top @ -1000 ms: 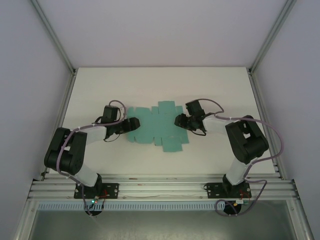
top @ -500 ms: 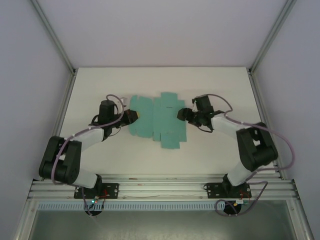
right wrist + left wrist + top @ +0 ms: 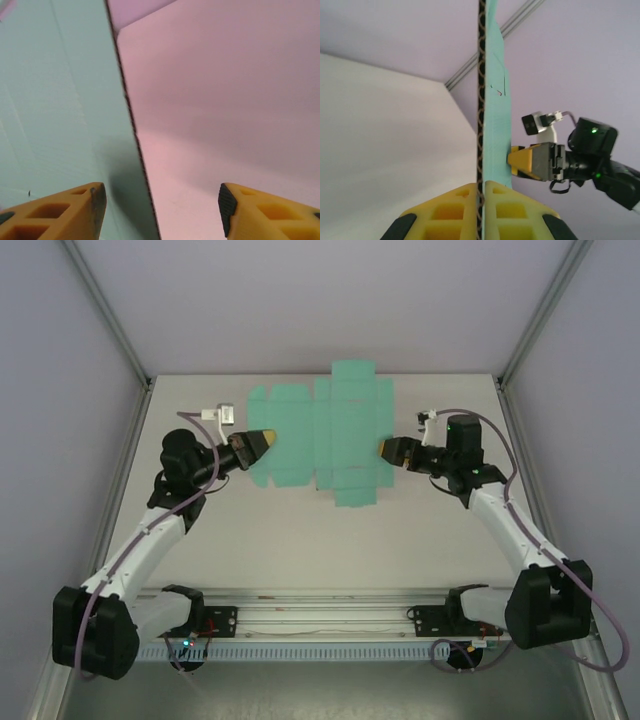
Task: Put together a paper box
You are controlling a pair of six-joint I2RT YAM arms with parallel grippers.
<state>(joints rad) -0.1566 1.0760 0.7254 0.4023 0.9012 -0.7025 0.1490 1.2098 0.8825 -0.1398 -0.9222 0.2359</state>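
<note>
Table (image 3: 300, 540): white, with both arm bases at its near edge

Box (image 3: 330, 430): a flat teal die-cut sheet, not yet folded, held face-up in the air over the table's far half, between the two grippers

Left gripper (image 3: 262, 440): clamped tight on the sheet's left edge. In the left wrist view the card runs edge-on between its yellow fingers (image 3: 455, 205)

Right gripper (image 3: 388, 449): at the sheet's right edge, jaws standing apart. In the right wrist view the edge passes between them, with a clear gap to the right-hand finger (image 3: 265, 210)
</note>
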